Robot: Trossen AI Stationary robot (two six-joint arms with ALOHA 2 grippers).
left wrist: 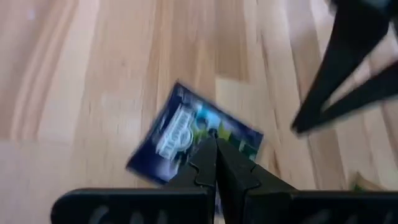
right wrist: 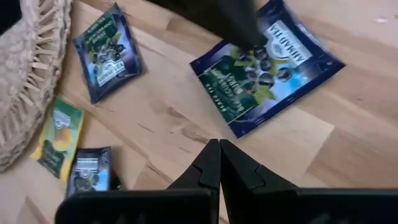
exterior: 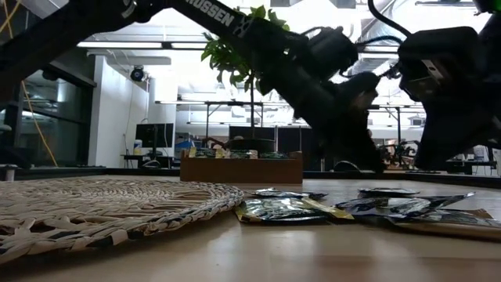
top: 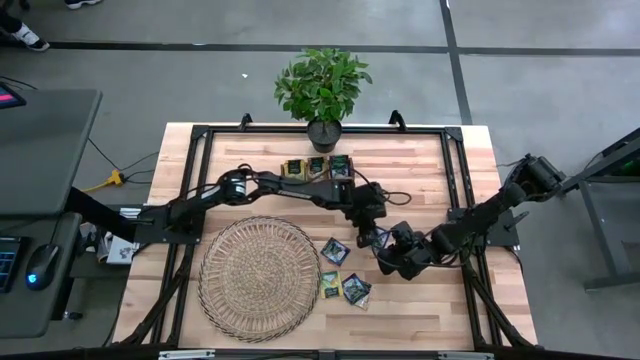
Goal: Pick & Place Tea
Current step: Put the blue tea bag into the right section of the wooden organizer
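The tea shows as small flat sachets lying on the wooden table right of the round wicker mat [top: 260, 277]. One dark navy sachet [right wrist: 267, 68] lies under my left gripper [left wrist: 216, 148], whose shut fingers slant down onto or just over it. Another navy sachet [right wrist: 109, 53], a yellow-green one [right wrist: 59, 137] and a dark one [right wrist: 90, 171] lie nearer the mat. My right gripper [right wrist: 219, 150] is shut and hovers over bare wood just beside the first sachet, nothing between its fingers. My left gripper brings its shut fingertips [right wrist: 241, 28] over the middle of the navy sachet [left wrist: 186, 127], slanting down from the table's far left. Whether they touch it, I cannot tell. The sachet lies flat on the table.
A small wooden tray [top: 315, 168] with more sachets stands at the back, in front of a potted plant [top: 322, 90]. A black frame [top: 200, 140] runs around the table. The two arms stand close together right of the mat.
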